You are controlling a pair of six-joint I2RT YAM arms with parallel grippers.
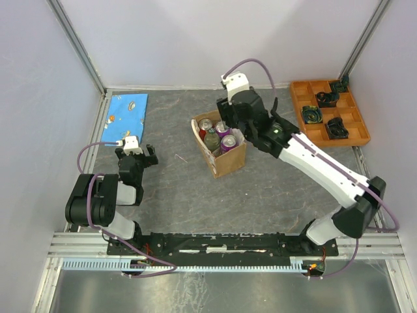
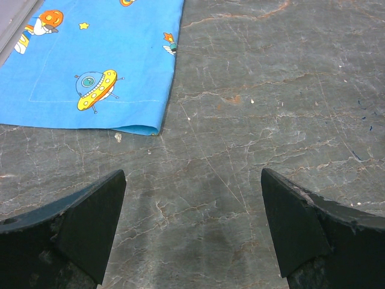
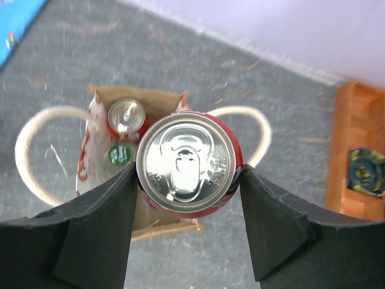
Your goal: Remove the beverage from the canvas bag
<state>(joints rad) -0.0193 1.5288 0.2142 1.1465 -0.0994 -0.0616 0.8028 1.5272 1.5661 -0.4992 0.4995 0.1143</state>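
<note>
The tan canvas bag (image 1: pixel 225 160) stands mid-table with cream loop handles (image 3: pixel 24 150) and holds several drinks. My right gripper (image 3: pixel 187 174) is shut on a red beverage can (image 3: pixel 187 164) by its sides and holds it lifted above the bag's opening (image 3: pixel 138 93). Below it in the bag are another red can (image 3: pixel 126 115) and a green-capped bottle (image 3: pixel 122 153). In the top view my right gripper (image 1: pixel 236 125) hovers over the bag's far right side, next to two purple cans (image 1: pixel 227 142). My left gripper (image 2: pixel 192 180) is open and empty over bare table, also seen in the top view (image 1: pixel 135 153).
A blue cartoon-print cloth (image 1: pixel 126 111) lies at the far left, just ahead of my left gripper (image 2: pixel 90 60). An orange compartment tray (image 1: pixel 329 111) with dark parts sits at the far right, and shows in the right wrist view (image 3: pixel 355 150). Grey walls enclose the table.
</note>
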